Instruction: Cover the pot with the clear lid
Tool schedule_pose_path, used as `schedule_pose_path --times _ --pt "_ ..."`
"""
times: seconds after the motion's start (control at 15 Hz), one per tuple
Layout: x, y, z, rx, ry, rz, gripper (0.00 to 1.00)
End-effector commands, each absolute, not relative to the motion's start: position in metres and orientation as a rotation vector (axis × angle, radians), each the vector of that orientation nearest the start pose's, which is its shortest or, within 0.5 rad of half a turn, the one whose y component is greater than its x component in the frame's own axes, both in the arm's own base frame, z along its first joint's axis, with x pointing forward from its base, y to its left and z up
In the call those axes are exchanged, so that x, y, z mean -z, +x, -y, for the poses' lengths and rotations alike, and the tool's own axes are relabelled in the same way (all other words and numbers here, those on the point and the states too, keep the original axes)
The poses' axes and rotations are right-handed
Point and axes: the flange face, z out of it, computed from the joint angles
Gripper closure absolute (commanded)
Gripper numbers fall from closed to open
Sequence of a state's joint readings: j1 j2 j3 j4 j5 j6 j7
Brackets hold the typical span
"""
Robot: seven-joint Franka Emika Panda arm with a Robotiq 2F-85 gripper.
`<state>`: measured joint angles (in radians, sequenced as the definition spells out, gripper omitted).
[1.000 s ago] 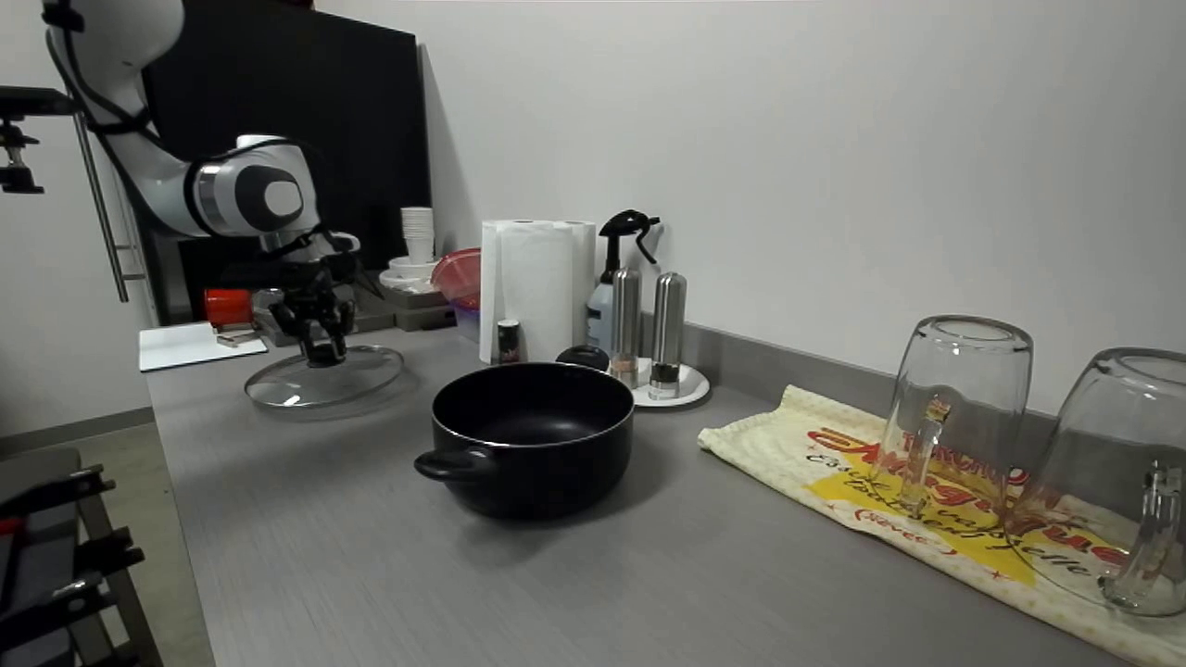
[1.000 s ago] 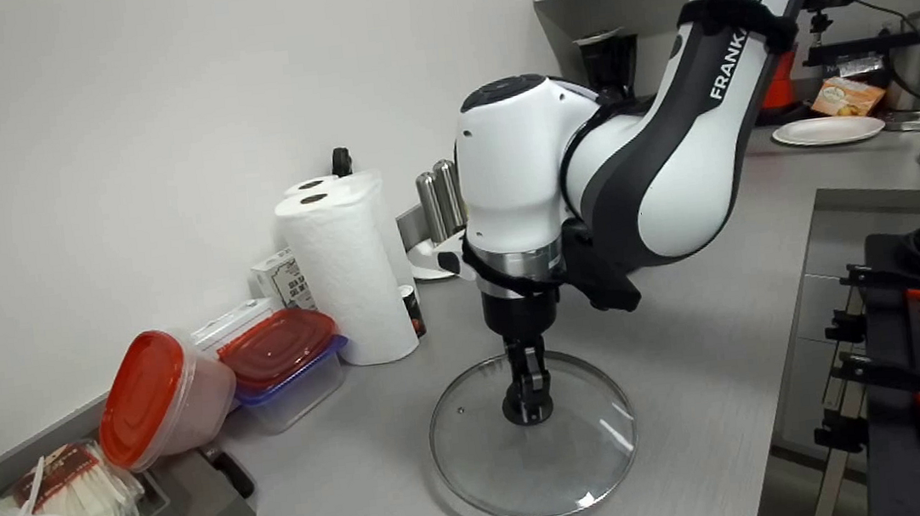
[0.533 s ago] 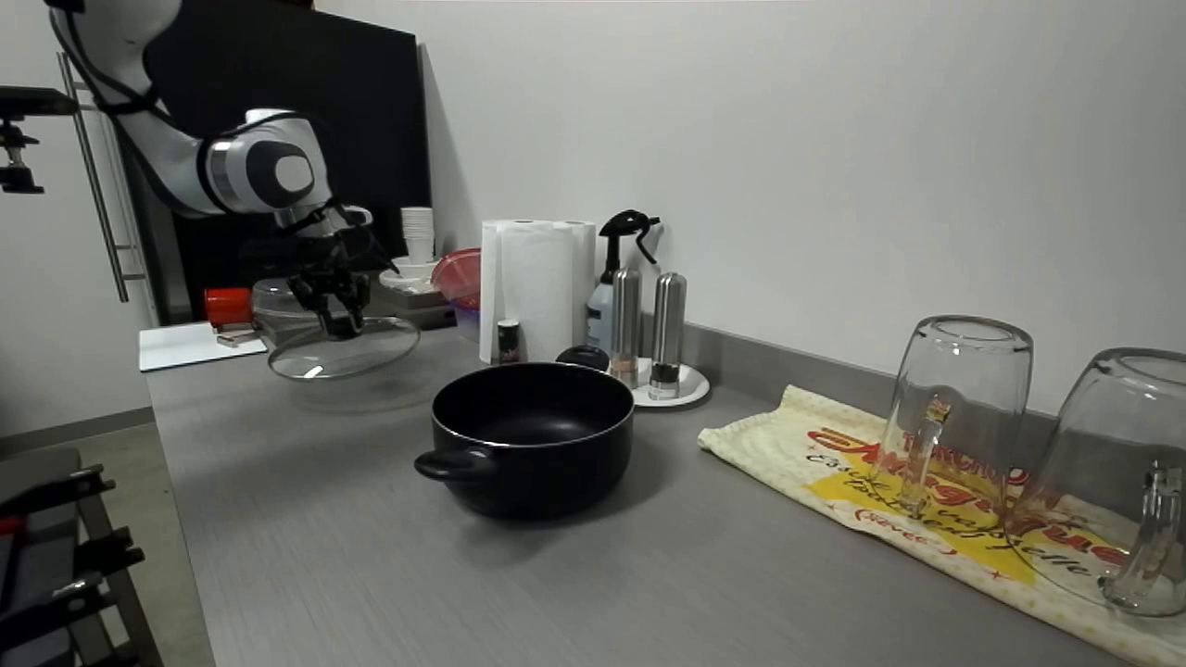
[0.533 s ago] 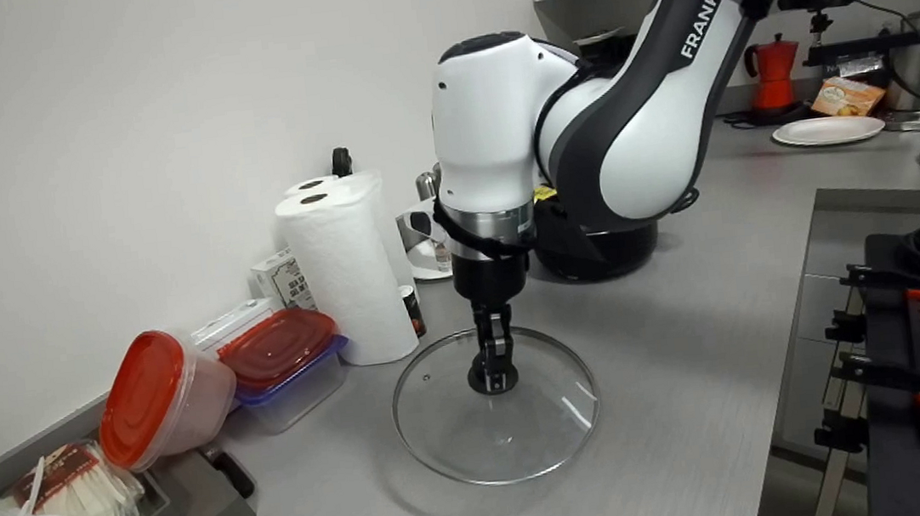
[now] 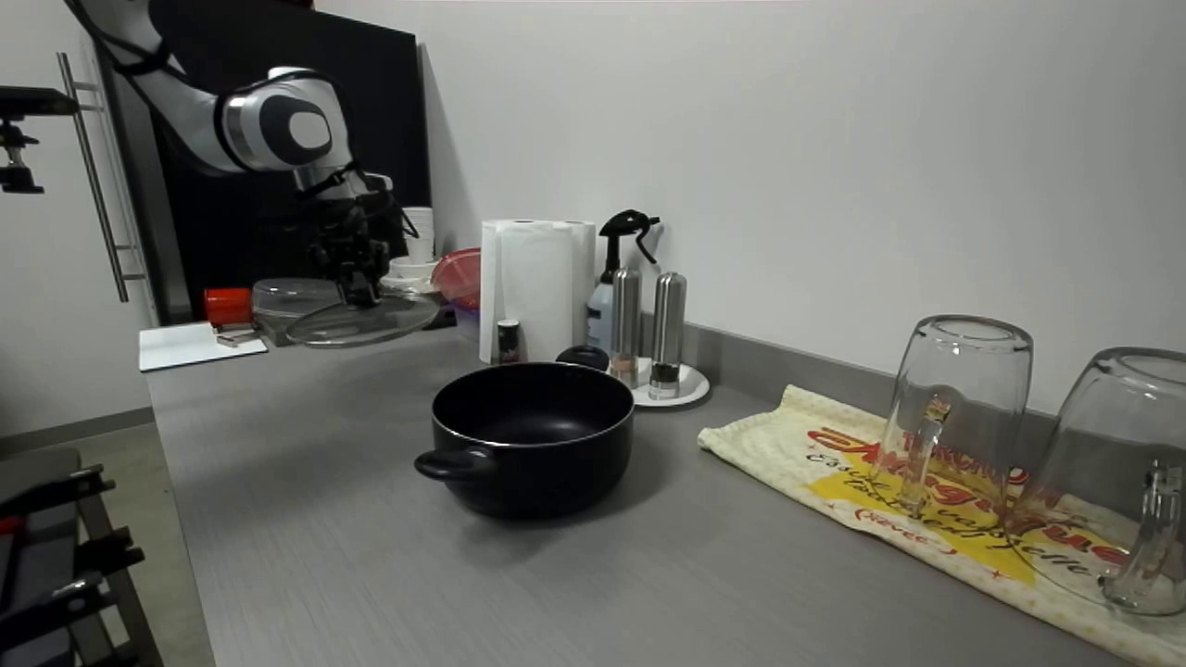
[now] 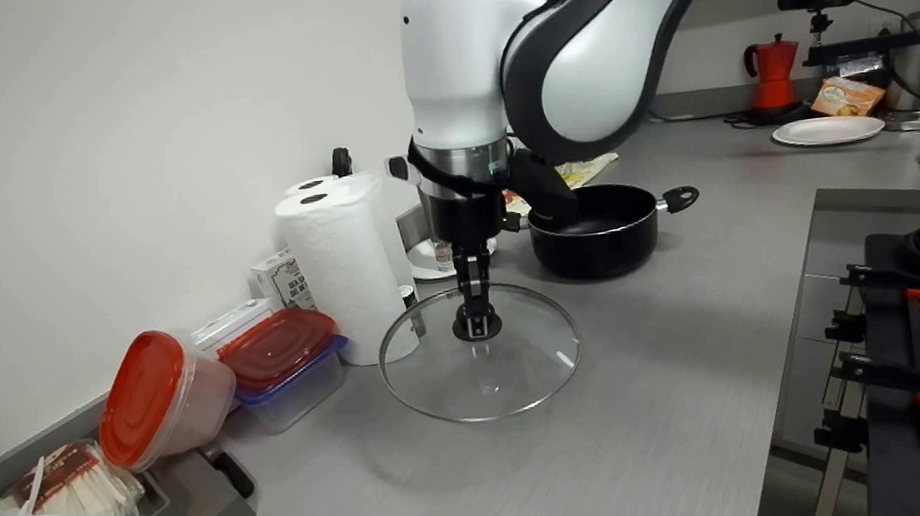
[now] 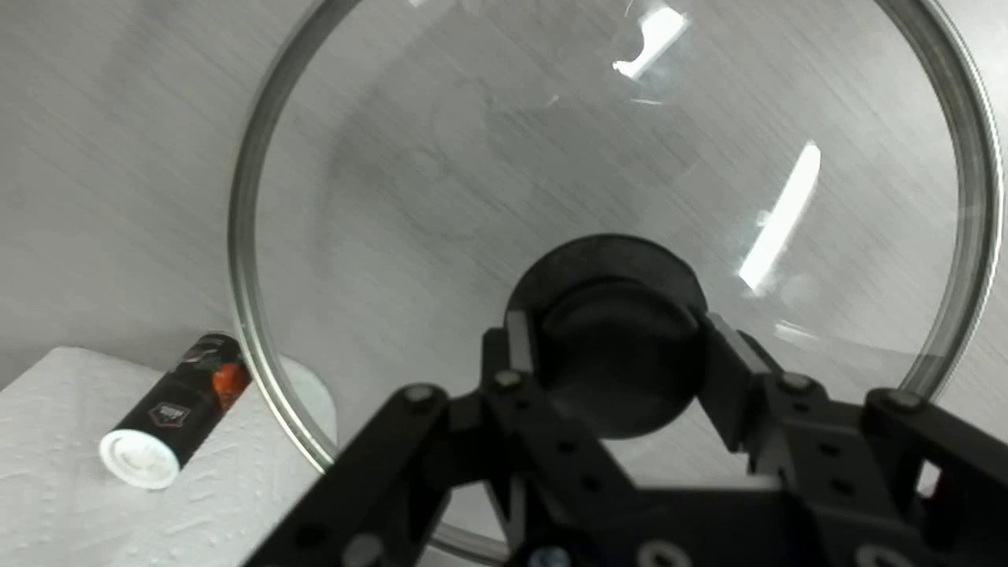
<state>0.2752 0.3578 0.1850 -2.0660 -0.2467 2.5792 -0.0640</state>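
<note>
— Done so far?
— Fingers (image 7: 724, 394) clasp the clear lid (image 6: 484, 368) by its knob (image 7: 618, 358), aloft over the table (image 5: 371, 537).
— And left?
— The pot (image 5: 533, 472) stands uncovered, apart; carrying, lowering and release seemingly remain.

Soft, diffuse light fills both exterior views, leaving hazy-edged shadows on the smooth grey counter (image 5: 371, 547). In the wrist view, white glare streaks the round, metal-rimmed clear glass lid (image 7: 598, 165), and the black jointed claw (image 7: 626, 361) is blurred; in an exterior view it partly merges with a large black panel (image 5: 380, 111).
</note>
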Motion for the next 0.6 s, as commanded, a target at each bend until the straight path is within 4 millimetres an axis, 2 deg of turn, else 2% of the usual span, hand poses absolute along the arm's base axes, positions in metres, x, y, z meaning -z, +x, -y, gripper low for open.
schedule_pose_path --times 0.0,0.4,0.53 --pt "-0.326 0.566 -0.257 0.320 -3.007 1.035 0.74" --pt "-0.382 0.601 -0.223 0.388 -3.081 0.925 0.74" --pt "-0.399 0.611 -0.206 0.395 -3.112 0.879 0.74"
